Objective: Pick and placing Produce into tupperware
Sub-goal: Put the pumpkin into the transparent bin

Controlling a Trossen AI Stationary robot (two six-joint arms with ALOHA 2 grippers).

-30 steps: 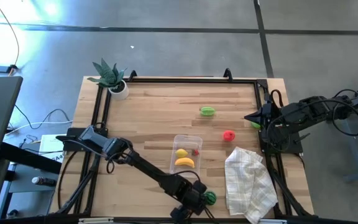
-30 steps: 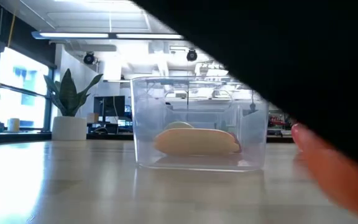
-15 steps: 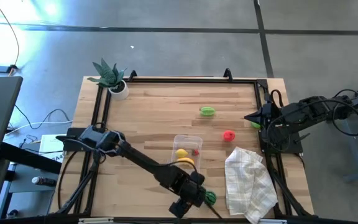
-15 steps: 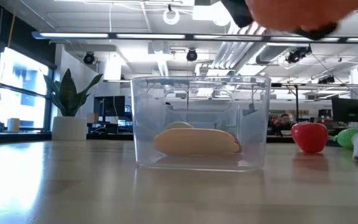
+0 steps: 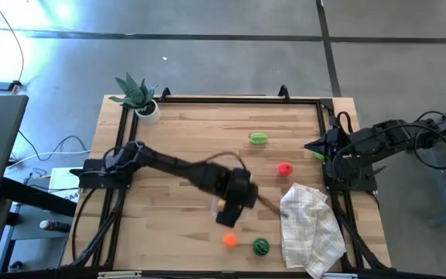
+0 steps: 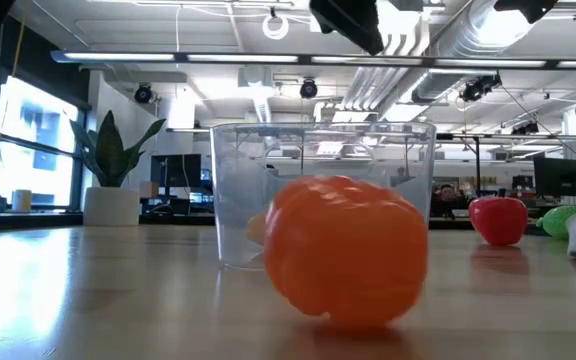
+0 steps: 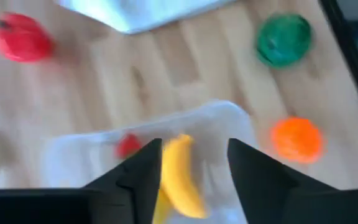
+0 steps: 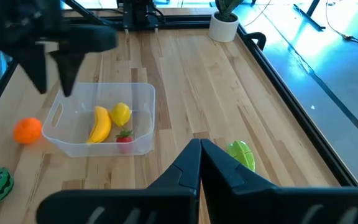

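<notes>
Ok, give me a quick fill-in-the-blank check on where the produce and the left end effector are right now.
1. The round orange toy fruit lies on the wooden table, ___ the clear plastic tub.
2. In the tub lie a yellow banana, a yellow lemon and a small ___ piece.
3. The left end effector hovers over the tub, open and holding ___.

Missing words: outside; red; nothing
</notes>
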